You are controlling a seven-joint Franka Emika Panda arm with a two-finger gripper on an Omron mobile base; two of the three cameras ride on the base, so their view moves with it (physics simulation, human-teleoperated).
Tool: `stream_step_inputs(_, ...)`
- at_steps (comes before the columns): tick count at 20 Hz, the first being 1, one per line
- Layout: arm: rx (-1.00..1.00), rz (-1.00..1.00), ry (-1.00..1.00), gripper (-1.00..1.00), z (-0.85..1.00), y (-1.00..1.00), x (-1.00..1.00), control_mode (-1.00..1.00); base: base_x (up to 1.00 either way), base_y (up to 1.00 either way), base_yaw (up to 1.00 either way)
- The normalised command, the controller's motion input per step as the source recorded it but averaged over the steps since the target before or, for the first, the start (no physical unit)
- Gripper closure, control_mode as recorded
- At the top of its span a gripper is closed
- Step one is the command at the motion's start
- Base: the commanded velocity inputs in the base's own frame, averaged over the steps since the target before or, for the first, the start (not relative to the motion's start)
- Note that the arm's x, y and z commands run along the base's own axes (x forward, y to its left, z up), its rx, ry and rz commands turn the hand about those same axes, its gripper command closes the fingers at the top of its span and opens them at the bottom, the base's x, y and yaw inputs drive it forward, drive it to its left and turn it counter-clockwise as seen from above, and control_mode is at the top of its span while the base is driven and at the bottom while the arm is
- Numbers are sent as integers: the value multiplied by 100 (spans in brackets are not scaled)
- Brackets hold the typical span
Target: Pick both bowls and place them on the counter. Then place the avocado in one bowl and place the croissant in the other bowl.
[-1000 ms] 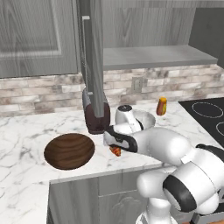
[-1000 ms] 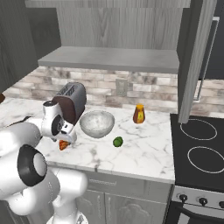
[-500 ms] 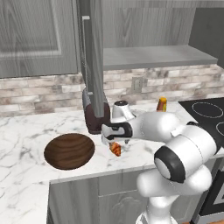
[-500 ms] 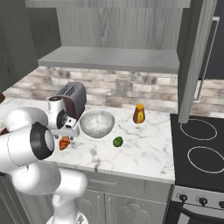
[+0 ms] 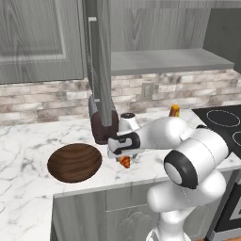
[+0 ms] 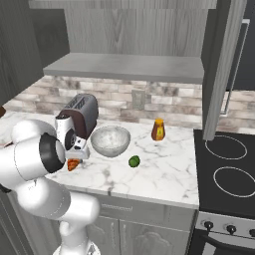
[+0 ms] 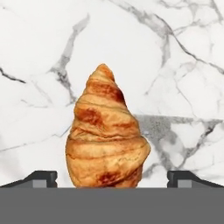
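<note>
The pincer (image 7: pixel 112 177) points down at the surface (image 7: pixel 175 57) with its jaws spread apart, one tip on each side of the croissant (image 7: pixel 107 138); the tips stand clear of the pastry and grip nothing. The croissant lies directly under the pincer on the marble, near the front edge. The dark wooden bowl (image 5: pixel 74 162) sits on the surface to the pincer's left. The pale marbled bowl (image 6: pixel 110 140) sits to its right, with the avocado (image 6: pixel 134 161) further right. A toaster (image 6: pixel 82 113) stands behind the pincer.
</note>
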Motion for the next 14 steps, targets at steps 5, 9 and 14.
stream_step_inputs(5, 0, 0, 0, -100, -15, 1, 0, -100, 0, 0, 0)
stream_step_inputs(9, 0, 0, 0, -100, -20, 0, 0, -100, 0, 0, 0)
stream_step_inputs(14, 0, 0, 0, -100, -25, 9, 1, -100, 0, 0, 0)
